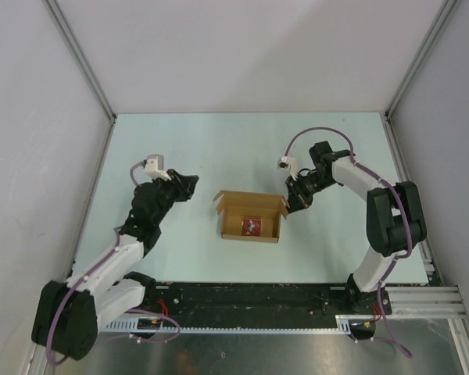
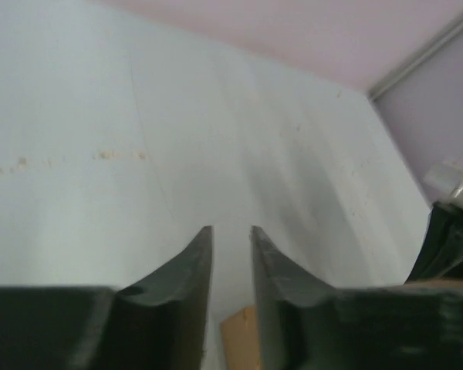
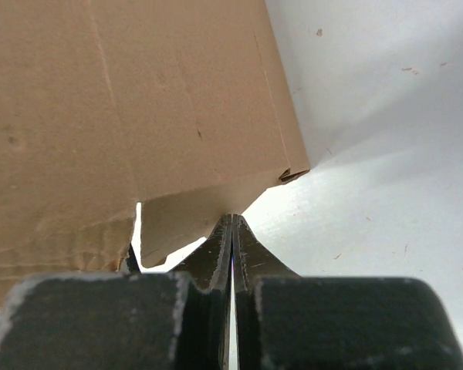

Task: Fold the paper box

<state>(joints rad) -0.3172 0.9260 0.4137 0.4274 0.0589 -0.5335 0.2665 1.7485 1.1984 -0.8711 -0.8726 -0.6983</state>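
The right gripper [image 3: 231, 223] is pressed shut, its tips meeting the edge of a side flap at the right end of the paper box [image 1: 250, 216]. Whether any card is pinched cannot be told. The box sits open-topped in the middle of the table [image 1: 180, 141]. Its thin card looks light and stiff yet easily creased, and likely to slide if pushed, so flap edges seem the best hold. The left gripper [image 2: 231, 239], narrowly parted and empty, hangs apart from the box's left end, its arm bent.

Your paper box [image 1: 250, 205] holds a packet [image 1: 252, 226]; left gripper [image 1: 191, 186] stands apart to its left, right gripper [image 1: 291, 205] at its right end
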